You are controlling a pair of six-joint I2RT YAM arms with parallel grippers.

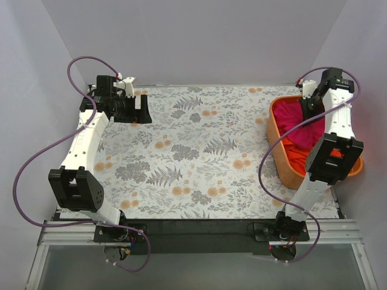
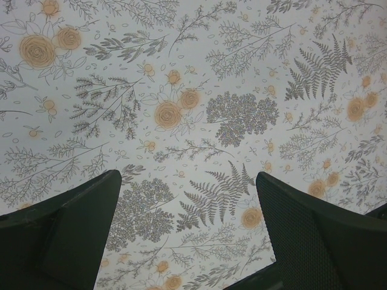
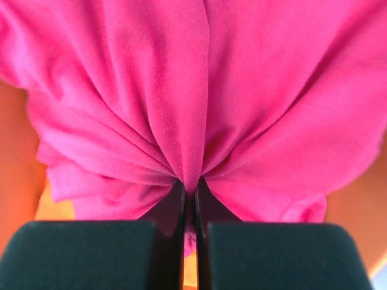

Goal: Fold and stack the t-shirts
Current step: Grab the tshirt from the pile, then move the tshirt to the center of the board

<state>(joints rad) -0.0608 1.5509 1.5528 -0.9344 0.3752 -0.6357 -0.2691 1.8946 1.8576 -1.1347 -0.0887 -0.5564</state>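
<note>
My right claw (image 3: 189, 188) pinches just a thin fold of the pink t-shirt (image 3: 242, 90), which may slip in lifting.

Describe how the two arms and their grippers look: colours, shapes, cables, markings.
The left arm and right arm have white links with boxy black joint housings. A purple cable loops along each. The left gripper and right gripper have wide, flat black fingers; one left finger has a fine mesh texture.
</note>
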